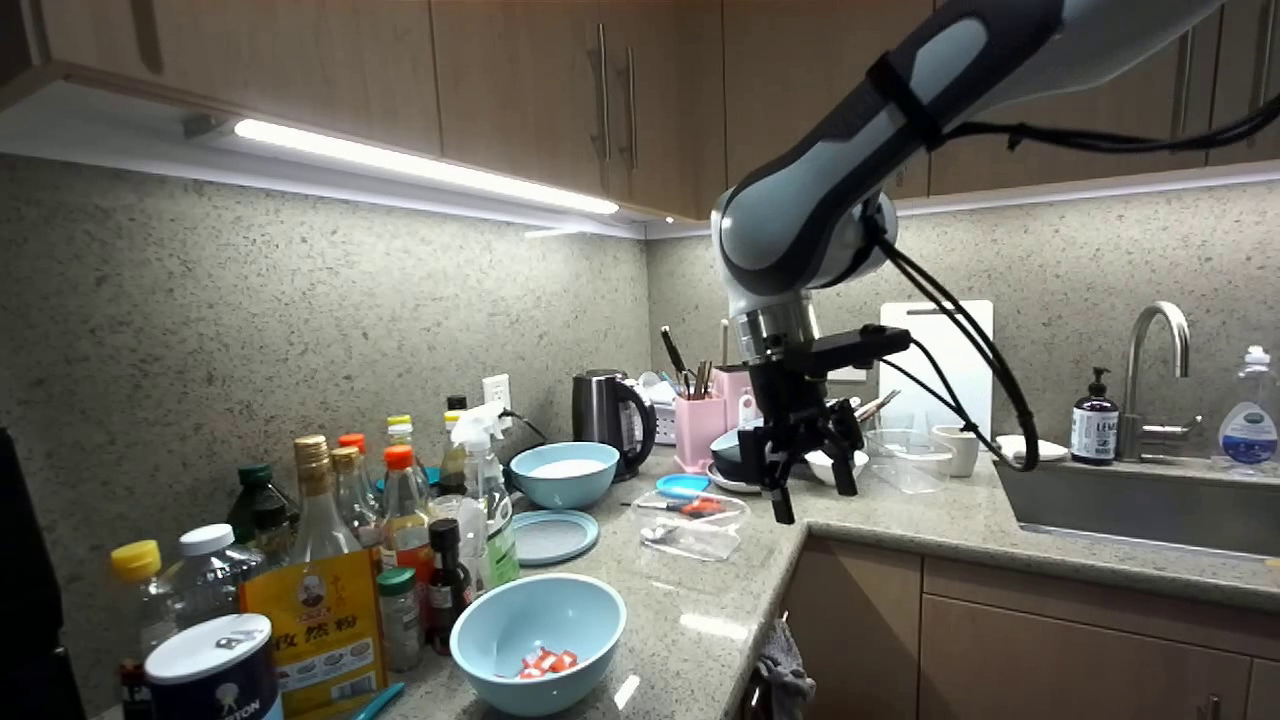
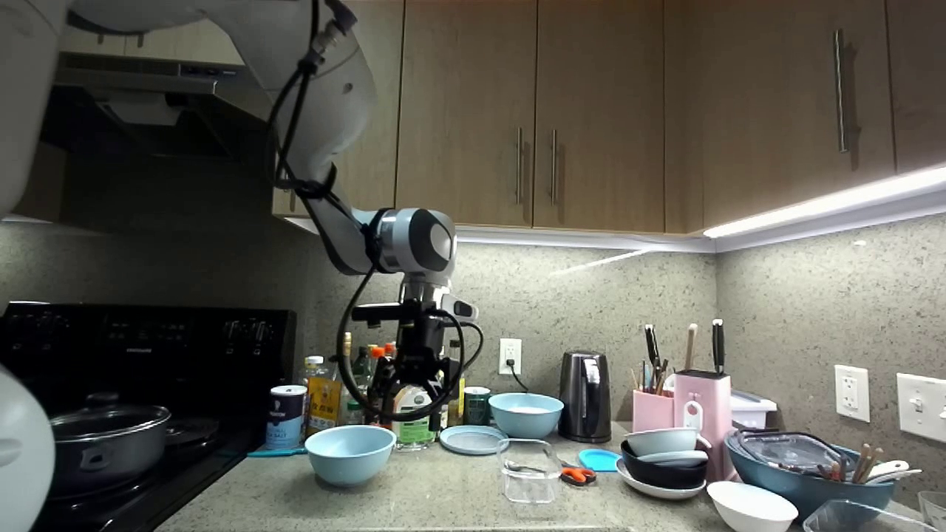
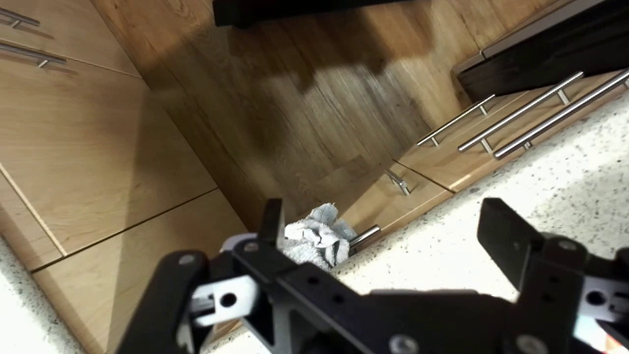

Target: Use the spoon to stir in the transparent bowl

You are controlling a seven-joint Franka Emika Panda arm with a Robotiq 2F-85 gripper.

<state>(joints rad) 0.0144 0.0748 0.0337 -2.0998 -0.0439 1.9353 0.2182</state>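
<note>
Hand (image 3: 382, 212) gaping wide, holding nothing, apparently above counter edge (image 3: 423, 226), wood floor (image 3: 314, 130) beyond

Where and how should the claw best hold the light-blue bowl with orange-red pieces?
I would pinch the rim of the light-blue bowl from above, on the side away from the bottles: it stands upright, open, its pieces lying low.

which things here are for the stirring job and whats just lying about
For the job: transparent container, likely the bowl meant; what looks like a spoon in it; the hand.
Just lying about: light-blue bowl with red bits; kettle; knife block.
</note>
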